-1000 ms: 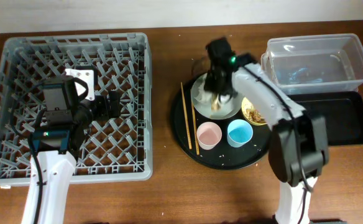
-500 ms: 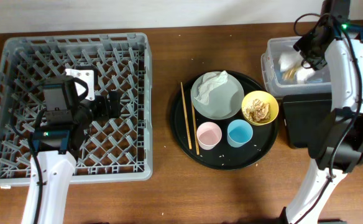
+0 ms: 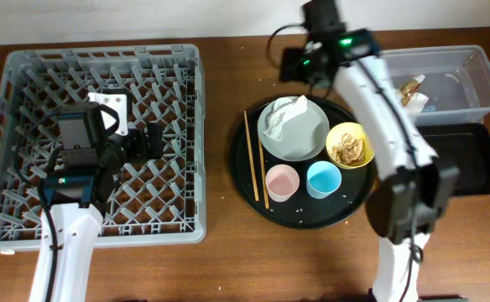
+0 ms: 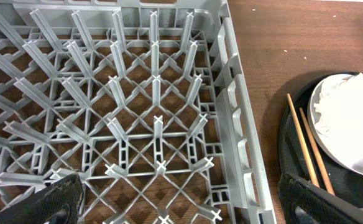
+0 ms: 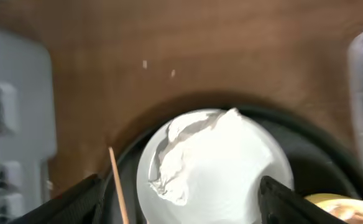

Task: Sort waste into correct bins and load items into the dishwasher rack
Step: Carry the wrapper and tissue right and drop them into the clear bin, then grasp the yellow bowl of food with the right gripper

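Note:
A pale plate [image 3: 305, 138] on the round black tray holds a crumpled white napkin [image 3: 282, 117]; the right wrist view shows the plate [image 5: 243, 168] and napkin [image 5: 184, 155] blurred. My right gripper [image 3: 302, 65] moves fast, closing and still empty, over the tray's far edge; in its own view the gripper [image 5: 181, 202] spans the plate. Food scraps fill the yellow bowl [image 3: 351, 145]. Beside them stand the pink cup [image 3: 282, 182], the blue cup [image 3: 323, 179] and the chopsticks [image 3: 256, 159]. White and brown waste [image 3: 412, 89] lies in the clear tub [image 3: 459, 63]. My left gripper [image 3: 148, 141] hangs open above the dishwasher rack [image 3: 27, 101].
The shallow black tray [image 3: 467, 164] lies in front of the clear tub at the right. The round black tray [image 3: 304, 216] carries all the dishes. In the left wrist view the rack's right wall [image 4: 234, 112] runs beside the chopsticks [image 4: 306, 146].
My right gripper went from the plate to the clear tub, opened there, left waste in it, and has swung back over the tray's far edge. The left arm has not moved.

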